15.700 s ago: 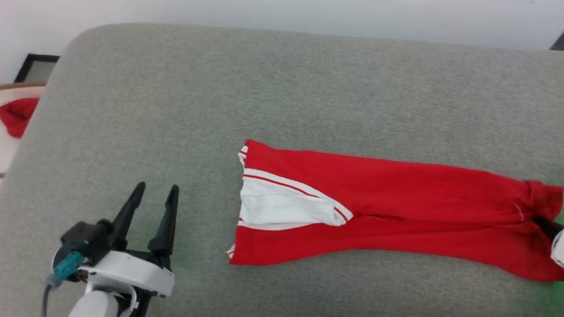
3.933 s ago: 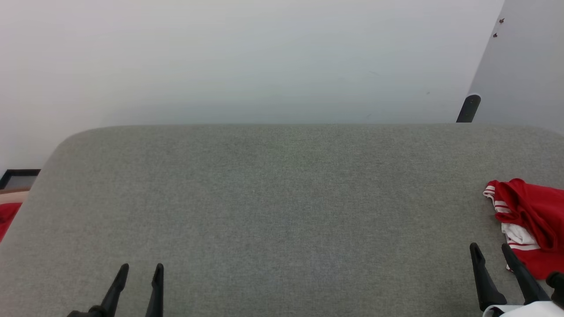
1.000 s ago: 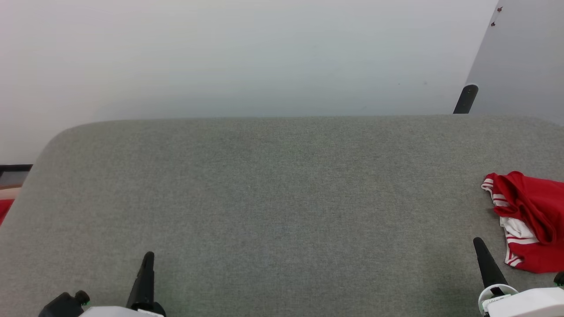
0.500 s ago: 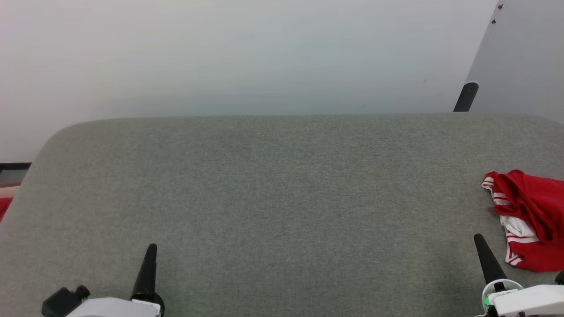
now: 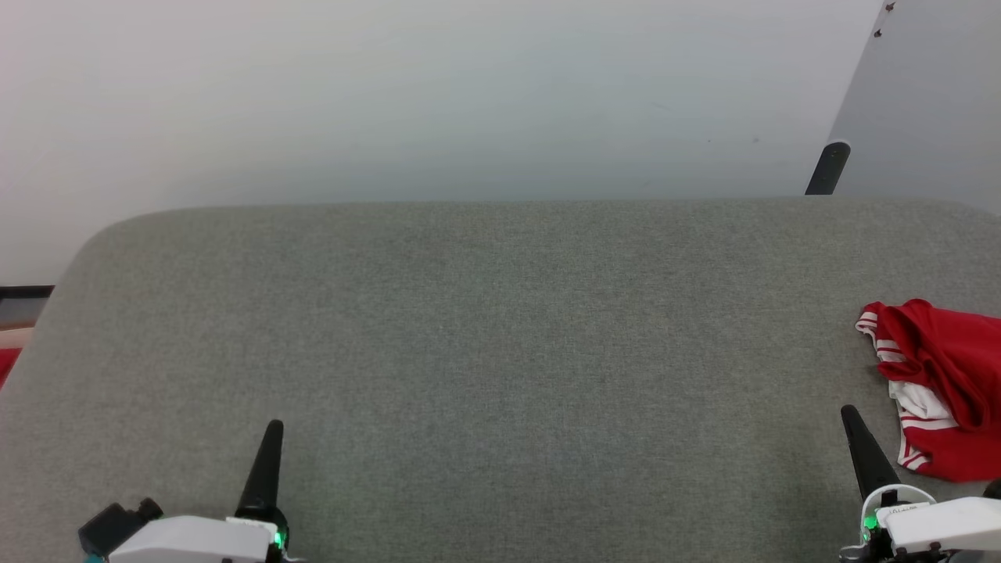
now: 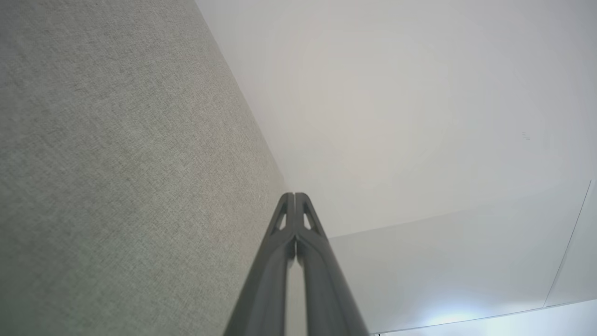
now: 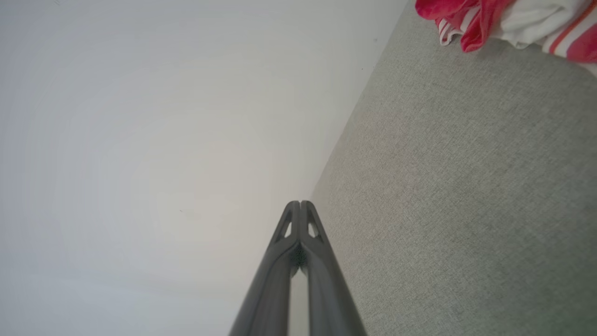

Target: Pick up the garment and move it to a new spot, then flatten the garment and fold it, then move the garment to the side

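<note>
The garment (image 5: 942,391), red with white striped trim, lies bunched in a heap at the right edge of the grey surface (image 5: 500,352); its near corner also shows at the top right of the right wrist view as the garment (image 7: 508,21). My right gripper (image 5: 847,412) is shut and empty, its tip just left of the heap and apart from it. In its own view the right gripper (image 7: 300,203) has both fingers pressed together. My left gripper (image 5: 273,426) rests at the lower left, shut with nothing in it, and the left gripper (image 6: 294,195) shows the same closed tip.
A pale wall (image 5: 438,102) rises behind the grey surface. A dark post (image 5: 827,167) stands at the back right beside a grey panel (image 5: 931,109). A sliver of plain red cloth (image 5: 6,364) and a dark frame (image 5: 23,293) sit beyond the left edge.
Both grippers have crept slightly farther up the head view. The garment lies as it did.
</note>
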Available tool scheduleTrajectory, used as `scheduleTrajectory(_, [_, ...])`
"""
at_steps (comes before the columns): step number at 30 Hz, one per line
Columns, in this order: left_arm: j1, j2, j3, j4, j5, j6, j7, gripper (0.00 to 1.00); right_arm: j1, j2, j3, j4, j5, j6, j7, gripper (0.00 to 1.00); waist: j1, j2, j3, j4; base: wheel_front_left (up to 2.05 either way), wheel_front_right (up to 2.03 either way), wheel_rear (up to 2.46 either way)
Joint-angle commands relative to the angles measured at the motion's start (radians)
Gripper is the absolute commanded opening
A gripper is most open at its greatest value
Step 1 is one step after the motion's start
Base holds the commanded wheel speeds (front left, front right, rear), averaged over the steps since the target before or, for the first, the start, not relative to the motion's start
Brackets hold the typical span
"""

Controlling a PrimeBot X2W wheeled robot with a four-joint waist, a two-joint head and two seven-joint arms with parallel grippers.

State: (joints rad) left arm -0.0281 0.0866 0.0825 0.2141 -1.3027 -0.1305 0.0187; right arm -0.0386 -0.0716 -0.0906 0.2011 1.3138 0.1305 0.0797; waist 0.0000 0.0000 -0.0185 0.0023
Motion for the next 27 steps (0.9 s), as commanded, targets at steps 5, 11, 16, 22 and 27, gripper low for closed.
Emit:
scheduleTrajectory(5, [-0.027, -0.003, 0.008, 0.001, -0.047, 0.0, 0.014, 0.0, -0.027, 0.004, -0.007, 0.002, 0.047, 0.0, 0.005, 0.0, 0.0, 0.0, 0.002, 0.0, 0.0, 0.0, 0.0])
scheduleTrajectory(11, [-0.037, -0.008, 0.011, 0.007, -0.093, 0.0, 0.027, 0.0, -0.038, 0.007, -0.011, 0.009, 0.093, 0.0, 0.01, 0.0, 0.0, 0.0, 0.005, -0.001, 0.0, 0.0, 0.0])
scheduleTrajectory(16, [-0.045, -0.012, 0.014, 0.011, -0.128, 0.0, 0.038, 0.0, -0.043, 0.009, -0.013, 0.014, 0.125, 0.0, 0.015, 0.0, 0.0, 0.0, 0.007, -0.001, 0.0, 0.0, 0.0])
scheduleTrajectory(22, [-0.055, -0.017, 0.017, 0.015, -0.172, 0.0, 0.051, 0.0, -0.052, 0.012, -0.016, 0.022, 0.163, 0.0, 0.02, 0.0, 0.0, 0.0, 0.01, -0.001, 0.0, 0.0, 0.0])
scheduleTrajectory(27, [-0.061, -0.022, 0.02, 0.019, -0.205, 0.0, 0.061, 0.0, -0.057, 0.015, -0.018, 0.027, 0.197, 0.0, 0.023, 0.0, 0.0, 0.0, 0.013, -0.001, 0.0, 0.0, 0.0])
